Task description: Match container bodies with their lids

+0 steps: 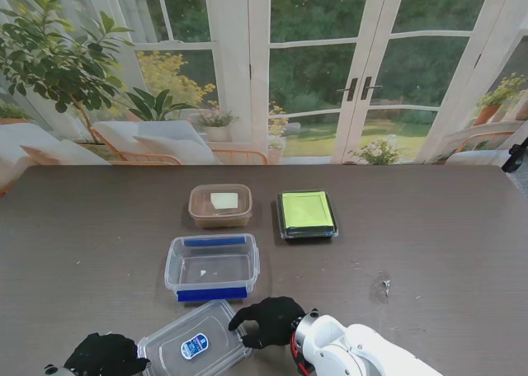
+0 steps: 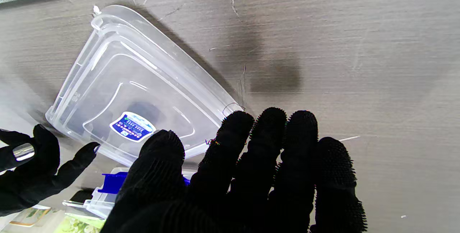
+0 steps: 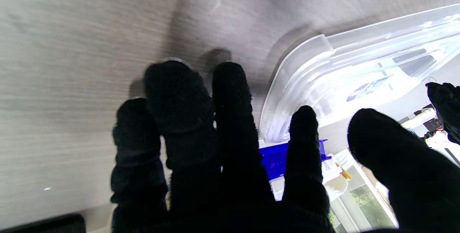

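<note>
Clear plastic lid point(image 1: 195, 343) with a blue sticker sits at the bottom centre of the stand view, tilted, just under the open clear tub with blue clips point(image 1: 212, 266). Right hand point(image 1: 269, 321) has its fingers spread at the lid's right corner, left hand point(image 1: 106, 354) spread at its left edge; neither looks like it's actually holding it yet. Looks like the pick-up step for this lid. Next move probably needs both hands to close on opposite edges, lift, square it up and set it on the tub.
</note>
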